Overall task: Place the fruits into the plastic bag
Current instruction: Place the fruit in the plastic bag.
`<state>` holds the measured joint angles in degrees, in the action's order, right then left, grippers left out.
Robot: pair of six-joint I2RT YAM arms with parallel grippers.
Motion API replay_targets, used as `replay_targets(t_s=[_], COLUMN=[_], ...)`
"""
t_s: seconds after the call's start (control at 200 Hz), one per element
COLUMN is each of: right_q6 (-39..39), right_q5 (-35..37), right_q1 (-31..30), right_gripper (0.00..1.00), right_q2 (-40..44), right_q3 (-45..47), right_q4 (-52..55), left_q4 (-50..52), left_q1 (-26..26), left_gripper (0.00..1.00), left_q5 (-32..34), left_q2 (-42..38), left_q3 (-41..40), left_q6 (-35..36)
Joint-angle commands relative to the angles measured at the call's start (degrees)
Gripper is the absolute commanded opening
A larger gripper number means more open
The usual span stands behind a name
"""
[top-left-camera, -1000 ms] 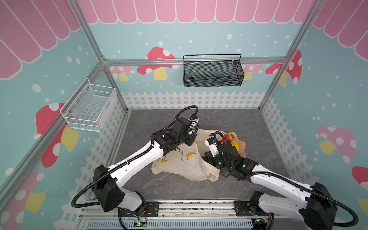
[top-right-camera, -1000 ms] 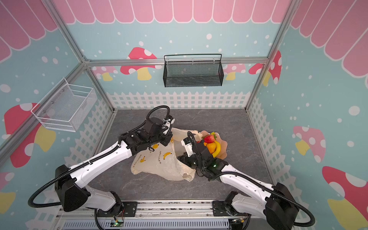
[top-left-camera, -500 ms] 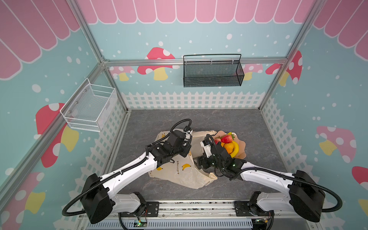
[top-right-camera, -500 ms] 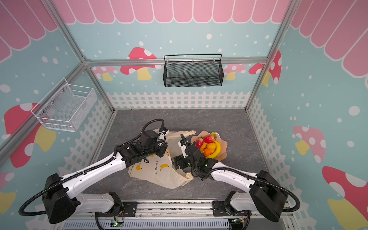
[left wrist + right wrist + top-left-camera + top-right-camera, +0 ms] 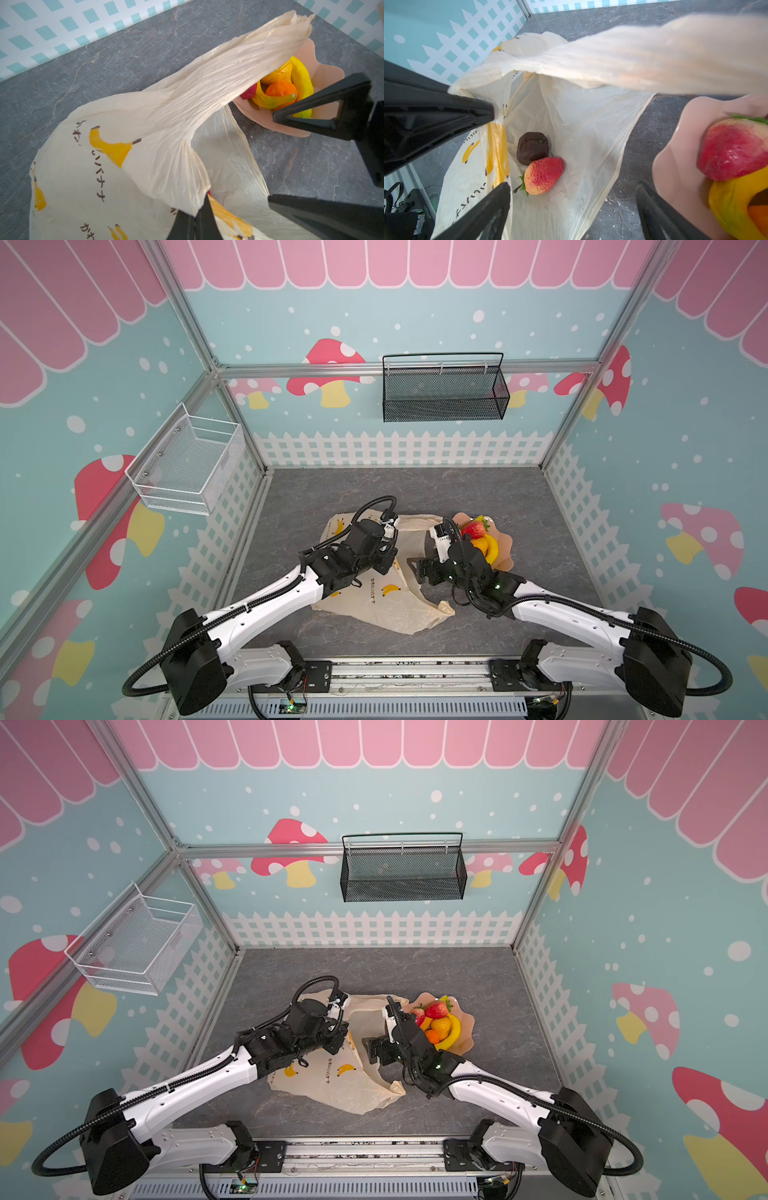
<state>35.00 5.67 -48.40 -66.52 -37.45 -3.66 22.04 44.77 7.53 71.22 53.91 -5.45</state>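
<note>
A: State of the pincers?
B: The left pincer [image 5: 196,220] is seen clamped on the rim of the plastic bag [image 5: 386,605], with the mouth lifted off the surface [image 5: 478,497]. The right pincer [image 5: 573,184] is spread wide and empty, near the mouth, between the bag and the pink plate [image 5: 324,74].

A: Fruits located?
B: A dark brown fruit [image 5: 532,146] and a strawberry [image 5: 543,175], touching, are noted inside the bag. A second strawberry [image 5: 733,149], bananas [image 5: 301,76] and a tangerine [image 5: 280,91] are piled on the plate, just beside the bag.

A: Step in hand?
B: Judged: the next fruit is to be fetched from the plate. The second strawberry, on top, is best taken across its broad part with a light squeeze, since the pile is glossy and may roll. The mouth should be held high and taut. The handle loop [image 5: 239,68], stretched between mouth and plate, should be passed clear of.

A: Not resolved?
B: The loop is blurred in the right wrist view, and what holds it up cannot be told. Part of the pile is covered by it in the left wrist view. The bag's depth behind its folds is hidden.
</note>
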Motion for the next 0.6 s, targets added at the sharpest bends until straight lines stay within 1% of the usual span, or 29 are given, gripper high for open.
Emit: replay_targets(t_s=[0.0, 0.185, 0.32, 0.425, 0.595], right_q6=[0.9, 3.1, 5.8, 6.4, 4.4], right_q5=[0.5, 0.1, -1.4, -4.5, -6.7], right_q1=[0.7, 3.6, 8.3, 14.5, 21.5], right_gripper=[0.95, 0.96, 0.96, 0.95, 0.95], right_q2=[3.6, 10.7, 13.8, 13.9, 10.2], right_q3=[-0.5, -1.0, -1.6, -2.7, -7.1], right_q4=[5.3, 14.6, 21.3, 25.0, 28.1], left_q4=[1.7, 7.4, 9.7, 10.9, 12.3], left_q1=[0.3, 0.3, 0.3, 0.3, 0.3], left_gripper=[0.0, 0.0, 0.0, 0.0, 0.0], left_q5=[-0.5, -3.6, -4.6, -4.9, -5.5], left_q2=[-1.0, 0.4, 0.8, 0.9, 1.9], left_q3=[1.8, 6.1, 7.7, 8.6, 9.9], left_q6=[-0.9, -0.8, -0.3, 0.3, 1.0])
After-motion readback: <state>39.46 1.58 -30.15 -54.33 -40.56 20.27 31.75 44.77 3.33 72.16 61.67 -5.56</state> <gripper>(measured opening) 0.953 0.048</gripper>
